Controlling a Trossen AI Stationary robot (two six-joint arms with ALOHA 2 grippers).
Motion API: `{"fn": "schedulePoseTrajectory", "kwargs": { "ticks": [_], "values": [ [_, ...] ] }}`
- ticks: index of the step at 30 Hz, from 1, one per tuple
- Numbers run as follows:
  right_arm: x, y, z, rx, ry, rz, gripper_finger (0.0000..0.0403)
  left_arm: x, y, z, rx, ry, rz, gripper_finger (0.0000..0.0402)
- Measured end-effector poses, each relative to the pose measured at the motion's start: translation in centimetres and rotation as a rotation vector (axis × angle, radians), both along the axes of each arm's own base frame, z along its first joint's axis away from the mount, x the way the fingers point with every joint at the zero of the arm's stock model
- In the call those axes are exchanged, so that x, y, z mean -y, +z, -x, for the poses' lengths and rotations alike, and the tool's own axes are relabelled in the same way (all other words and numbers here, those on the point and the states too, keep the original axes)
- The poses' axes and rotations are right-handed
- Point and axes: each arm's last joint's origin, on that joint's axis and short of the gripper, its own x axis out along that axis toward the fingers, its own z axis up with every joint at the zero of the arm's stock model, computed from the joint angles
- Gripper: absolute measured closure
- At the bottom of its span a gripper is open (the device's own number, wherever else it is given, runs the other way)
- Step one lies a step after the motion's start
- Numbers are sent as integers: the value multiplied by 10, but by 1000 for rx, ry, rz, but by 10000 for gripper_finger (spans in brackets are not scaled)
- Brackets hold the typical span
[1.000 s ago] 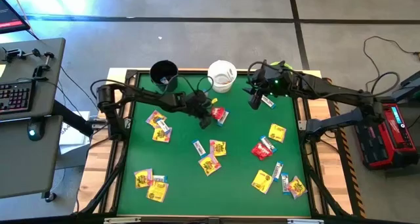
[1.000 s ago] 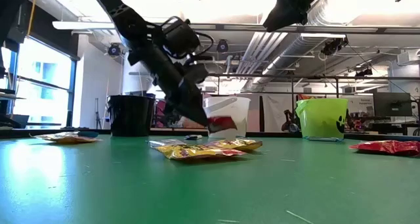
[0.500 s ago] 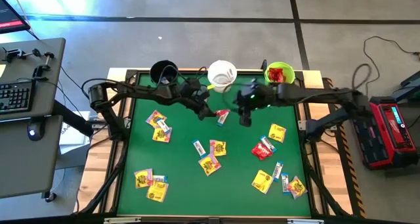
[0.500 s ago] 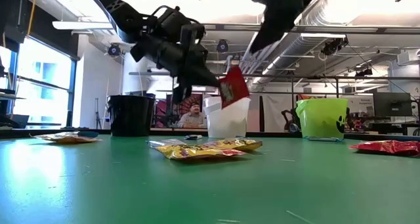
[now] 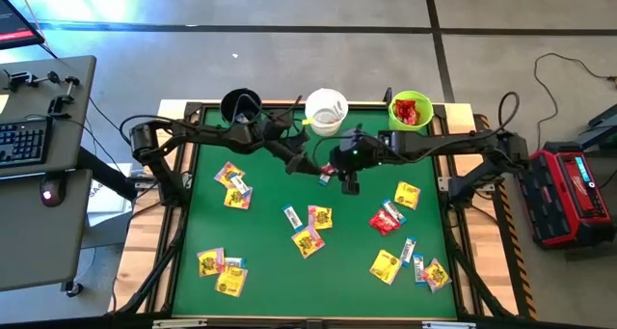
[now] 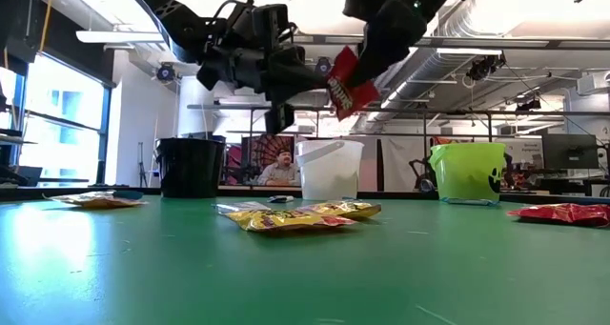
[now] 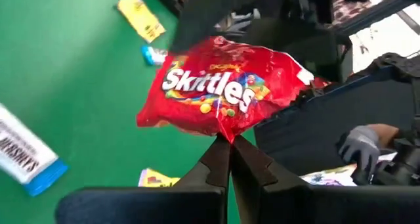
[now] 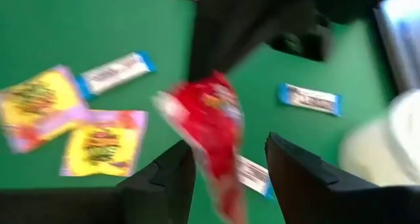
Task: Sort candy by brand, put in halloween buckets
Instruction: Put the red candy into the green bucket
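Since a second ago, the left end effector (image 7: 226,159) has lifted a red Skittles packet (image 7: 226,92) off the bench and is pinching its edge in mid-air near the far edge. The right end effector (image 8: 226,168) has swung in, fingers spread around the packet, suggesting a handover toward the lime green bucket (image 5: 410,108).

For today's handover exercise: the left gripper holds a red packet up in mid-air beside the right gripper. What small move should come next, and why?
Probably the right gripper should close on the red packet. The left gripper pinches the packet's edge above the table, and the right one's open fingers already straddle it. The lime green bucket, on the right arm's side, holds red candy.
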Motion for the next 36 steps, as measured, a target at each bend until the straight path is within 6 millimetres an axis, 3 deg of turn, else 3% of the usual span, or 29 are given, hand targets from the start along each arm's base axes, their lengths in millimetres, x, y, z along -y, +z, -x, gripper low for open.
{"fn": "schedulePoseTrajectory", "kwargs": {
  "ticks": [7, 16, 24, 30, 36],
  "values": [
    [-2, 2, -2, 38, 28, -97, 274, 0, 6, -2, 59, -4, 7, 401],
    [-1, 3, -3, 48, 12, -110, 387, -1, 9, -3, 80, 4, 2, 374],
    [7, 9, 5, 54, -51, -147, 381, -3, 17, -3, 141, 40, -41, 297],
    [25, 31, 32, 74, -186, -156, 393, -10, 35, 2, 208, 176, -172, 253],
    [62, 44, 84, -24, -561, -56, 392, -19, 43, 9, 230, 228, -224, 245]
  ]
}}
